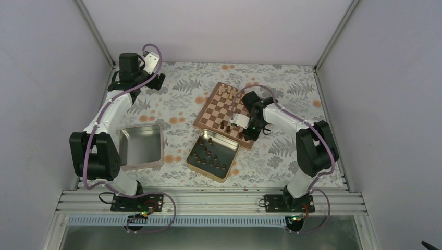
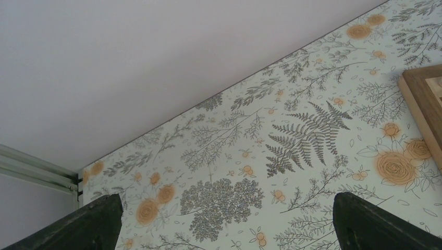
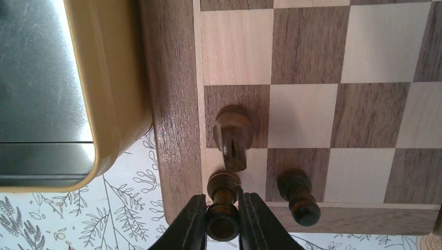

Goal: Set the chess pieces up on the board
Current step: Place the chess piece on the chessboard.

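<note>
The checkered board (image 1: pixel 219 112) lies tilted at the table's middle, with pale pieces along its far edge. My right gripper (image 1: pixel 234 125) is shut on a dark rook (image 3: pixel 223 205), standing on the board's (image 3: pixel 172 104) near corner square. A dark knight (image 3: pixel 232 136) stands on the square just beyond it and a dark pawn-like piece (image 3: pixel 298 195) on the square beside it. Several more dark pieces (image 1: pixel 208 154) lie in a gold tin (image 1: pixel 230 161) in front of the board. My left gripper (image 2: pixel 224 229) is open and empty over the table's far left.
An empty metal tin (image 1: pixel 142 147) sits at the left front. The gold tin's rim (image 3: pixel 112 94) is close to the board's edge, left of my right gripper. The board's corner (image 2: pixel 422 104) shows at the right of the left wrist view.
</note>
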`<control>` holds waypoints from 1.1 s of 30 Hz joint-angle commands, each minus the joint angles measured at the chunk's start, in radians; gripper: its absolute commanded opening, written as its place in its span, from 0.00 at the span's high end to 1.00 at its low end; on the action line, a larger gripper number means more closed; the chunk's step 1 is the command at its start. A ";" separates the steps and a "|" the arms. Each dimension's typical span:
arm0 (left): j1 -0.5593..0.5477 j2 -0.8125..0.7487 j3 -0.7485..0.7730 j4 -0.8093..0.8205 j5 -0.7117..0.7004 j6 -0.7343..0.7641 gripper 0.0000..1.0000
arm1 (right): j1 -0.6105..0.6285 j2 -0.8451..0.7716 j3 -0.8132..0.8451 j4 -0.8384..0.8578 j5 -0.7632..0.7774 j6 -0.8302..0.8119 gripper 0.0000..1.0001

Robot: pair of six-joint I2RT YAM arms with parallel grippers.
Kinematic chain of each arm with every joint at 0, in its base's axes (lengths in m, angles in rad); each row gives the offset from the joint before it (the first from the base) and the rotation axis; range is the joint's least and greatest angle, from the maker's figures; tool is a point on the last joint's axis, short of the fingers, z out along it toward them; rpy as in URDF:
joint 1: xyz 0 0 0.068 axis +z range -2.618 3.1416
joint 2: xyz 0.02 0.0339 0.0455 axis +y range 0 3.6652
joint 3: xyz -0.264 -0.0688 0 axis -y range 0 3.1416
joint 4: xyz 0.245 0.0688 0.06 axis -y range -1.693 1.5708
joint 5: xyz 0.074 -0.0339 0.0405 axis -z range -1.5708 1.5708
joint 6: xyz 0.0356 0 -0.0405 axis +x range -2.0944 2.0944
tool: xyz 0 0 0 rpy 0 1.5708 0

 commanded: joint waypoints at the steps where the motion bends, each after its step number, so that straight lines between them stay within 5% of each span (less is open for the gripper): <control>1: -0.001 -0.017 0.012 0.008 0.007 0.001 0.00 | -0.009 0.014 0.011 0.018 -0.026 -0.017 0.85; 26: -0.003 -0.010 0.020 -0.001 0.017 0.001 0.00 | -0.020 0.004 0.016 0.000 -0.033 -0.019 0.75; 33: -0.003 -0.014 0.019 0.000 0.015 0.001 0.00 | -0.009 -0.068 0.128 -0.067 -0.018 0.000 0.70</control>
